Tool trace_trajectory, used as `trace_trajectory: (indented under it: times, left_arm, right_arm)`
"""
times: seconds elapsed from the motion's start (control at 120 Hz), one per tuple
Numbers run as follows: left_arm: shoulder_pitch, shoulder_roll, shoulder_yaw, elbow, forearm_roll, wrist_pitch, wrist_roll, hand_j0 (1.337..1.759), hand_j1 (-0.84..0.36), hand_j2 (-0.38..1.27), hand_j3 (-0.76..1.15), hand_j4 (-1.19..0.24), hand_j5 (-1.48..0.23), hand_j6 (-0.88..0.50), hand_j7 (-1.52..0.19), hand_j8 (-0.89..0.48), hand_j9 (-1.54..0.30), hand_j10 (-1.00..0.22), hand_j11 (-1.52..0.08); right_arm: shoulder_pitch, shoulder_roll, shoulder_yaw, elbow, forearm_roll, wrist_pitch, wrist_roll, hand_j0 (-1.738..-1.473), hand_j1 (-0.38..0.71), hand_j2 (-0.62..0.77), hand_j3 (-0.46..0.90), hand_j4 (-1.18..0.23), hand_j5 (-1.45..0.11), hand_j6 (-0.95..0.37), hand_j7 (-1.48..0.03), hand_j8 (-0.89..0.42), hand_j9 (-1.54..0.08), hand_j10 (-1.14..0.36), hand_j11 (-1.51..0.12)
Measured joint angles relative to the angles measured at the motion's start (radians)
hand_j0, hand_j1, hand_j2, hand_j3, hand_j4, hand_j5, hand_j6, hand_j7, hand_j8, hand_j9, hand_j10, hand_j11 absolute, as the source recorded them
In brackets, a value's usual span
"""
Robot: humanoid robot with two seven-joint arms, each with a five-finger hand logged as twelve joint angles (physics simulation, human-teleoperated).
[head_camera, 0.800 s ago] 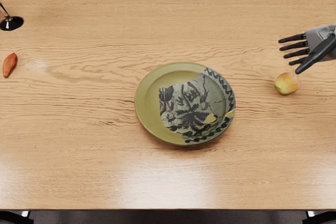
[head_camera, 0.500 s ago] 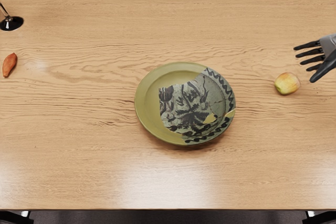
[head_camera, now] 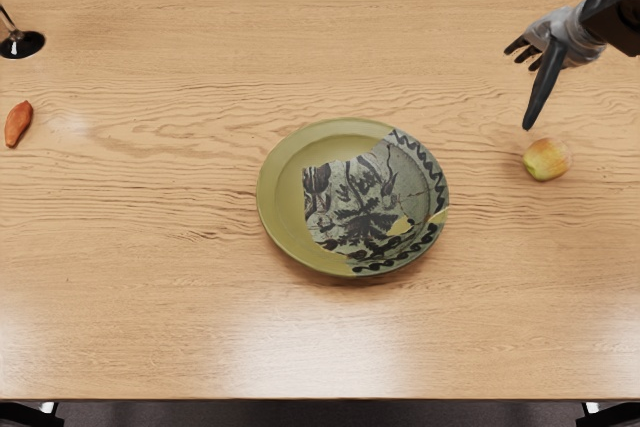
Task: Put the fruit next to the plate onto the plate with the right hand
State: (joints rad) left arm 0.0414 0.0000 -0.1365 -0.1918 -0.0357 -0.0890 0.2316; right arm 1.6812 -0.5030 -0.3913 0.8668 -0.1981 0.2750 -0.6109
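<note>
Wooden table (head_camera: pixel 150 297) bears the plate (head_camera: pixel 283 209); right of it lies the fruit (head_camera: pixel 546 159), near the right hand's (head_camera: pixel 553 39) spread fingers (head_camera: pixel 542 87), untouched.

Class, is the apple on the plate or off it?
Off. The apple lies on the table right of the plate, apart from it.

Wood and glaze
We see a grained wooden tabletop (head_camera: pixel 150 277) with glossy patches near us, a smooth glazed-looking plate (head_camera: pixel 275 187), and a matt-skinned fruit (head_camera: pixel 545 159) at right.
</note>
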Motion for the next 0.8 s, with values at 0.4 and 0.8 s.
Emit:
trace_trajectory:
  times: [0.4,0.8]
  left_arm:
    - [0.000,0.000,0.000,0.000,0.000,0.000,0.000,1.658,0.35,0.00,0.00,0.00,0.00,0.00,0.00,0.00,0.00,0.00,0.00]
    - [0.000,0.000,0.000,0.000,0.000,0.000,0.000,1.658,0.35,0.00,0.00,0.00,0.00,0.00,0.00,0.00,0.00,0.00,0.00]
  right_arm:
    - [0.002,-0.131,-0.202,0.494,-0.096,-0.601,0.000,-1.658,-0.32,0.00,0.00,-0.03,-0.03,-0.03,-0.03,-0.03,-0.03,-0.03,-0.03]
    - [-0.055,-0.112,-0.254,0.551,-0.109,-0.873,0.000,-1.658,-0.30,-0.01,0.00,-0.04,-0.05,-0.04,-0.05,-0.04,-0.05,-0.04,-0.05]
